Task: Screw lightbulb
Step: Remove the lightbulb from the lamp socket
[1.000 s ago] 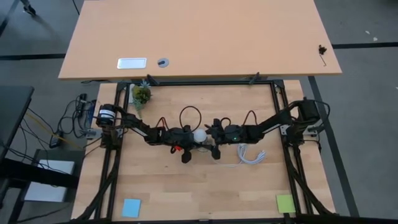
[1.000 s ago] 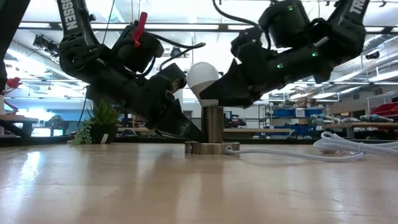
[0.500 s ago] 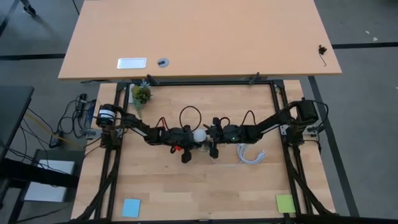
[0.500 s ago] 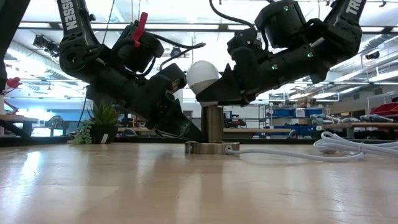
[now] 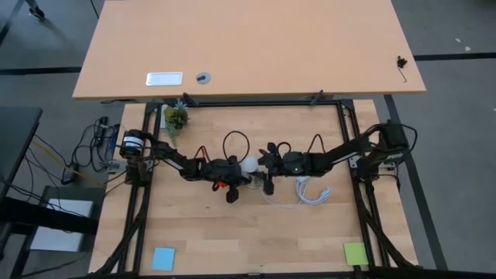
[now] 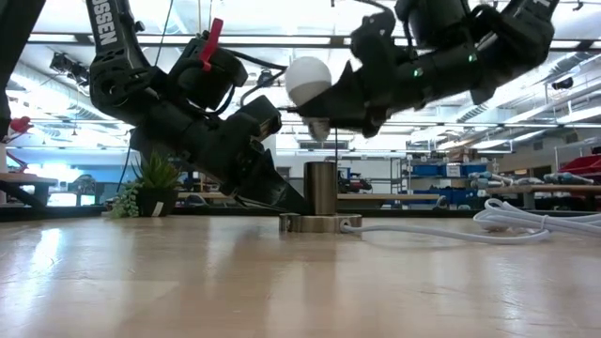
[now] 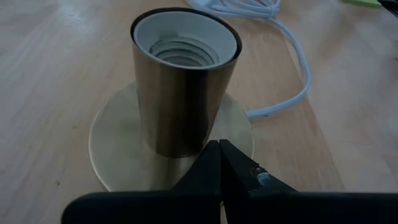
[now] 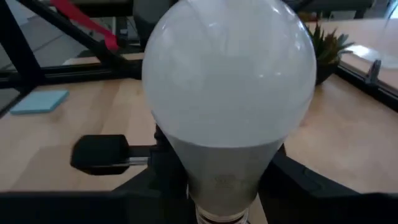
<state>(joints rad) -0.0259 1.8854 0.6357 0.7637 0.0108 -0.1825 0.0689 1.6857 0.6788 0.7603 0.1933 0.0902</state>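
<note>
The white lightbulb hangs in the air above the brass socket cylinder, its greyish base pointing down at the socket's open top. The socket stands on a round brass disc on the table. My right gripper is shut on the bulb at the table's middle. My left gripper is shut, low at the foot of the socket, on the socket's left side. My right gripper pinches the bulb's narrow neck between its two fingers, just below the round head. The fingers come from the table's right, slanting down. The bulb is lifted clear of the socket, near upright and a little tilted. My left gripper rests its shut fingertips on the disc's top, close beside the cylinder. The fingers come slanting down from the table's left.
A coiled white cable lies right of the socket and runs to the disc. A small plant stands at the far left. A blue note and a green note lie near the front edge.
My right gripper has gone up with the bulb. The bulb, which sat on the socket's top a second ago, is now lifted clear above it and a little tilted. My left gripper has kept still.
</note>
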